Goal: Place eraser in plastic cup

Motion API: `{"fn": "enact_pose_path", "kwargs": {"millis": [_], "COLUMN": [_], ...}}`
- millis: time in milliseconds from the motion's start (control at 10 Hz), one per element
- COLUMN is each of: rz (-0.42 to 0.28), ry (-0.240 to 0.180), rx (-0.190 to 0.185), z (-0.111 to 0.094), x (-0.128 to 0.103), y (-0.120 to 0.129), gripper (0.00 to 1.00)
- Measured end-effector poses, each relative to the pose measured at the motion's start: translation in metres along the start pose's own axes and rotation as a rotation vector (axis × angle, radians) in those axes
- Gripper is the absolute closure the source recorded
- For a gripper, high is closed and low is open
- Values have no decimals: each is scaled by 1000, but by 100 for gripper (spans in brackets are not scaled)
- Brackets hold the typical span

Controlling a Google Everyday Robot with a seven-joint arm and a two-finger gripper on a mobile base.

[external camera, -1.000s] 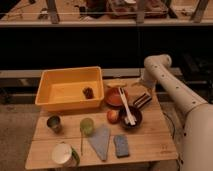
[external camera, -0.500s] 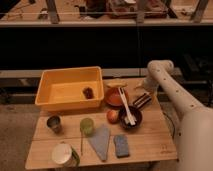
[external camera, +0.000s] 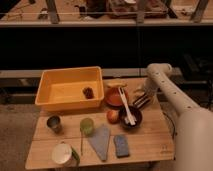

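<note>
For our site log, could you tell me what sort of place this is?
Probably a robotics lab or workshop: a small wooden table of test items, a cluttered bench behind, and the gripper near the eraser at the table's right edge.

A bin (external camera: 65, 92) is set at the table's (external camera: 150, 145) upper left; the plastic cup (external camera: 86, 125) is placed before it; the eraser (external camera: 141, 102) is seen right of centre, just below the gripper (external camera: 137, 94) in the frame

A pale wooden table (external camera: 150, 142) carries a yellow plastic bin (external camera: 62, 90). In front of the bin stand a translucent green plastic cup (external camera: 87, 125) and a dark metal cup (external camera: 54, 123). Right of the bin lies the striped eraser (external camera: 142, 102), at the jaws of the gripper (external camera: 140, 95).
</note>
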Motion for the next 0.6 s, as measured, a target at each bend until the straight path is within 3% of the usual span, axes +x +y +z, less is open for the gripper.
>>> {"fn": "enact_pose_path", "kwargs": {"millis": [100, 600], "rz": [1, 0], "ry": [-5, -22], "rx": [-3, -16], "z": [2, 5], "x": [-1, -2], "y": [2, 6], "gripper": [24, 74]}}
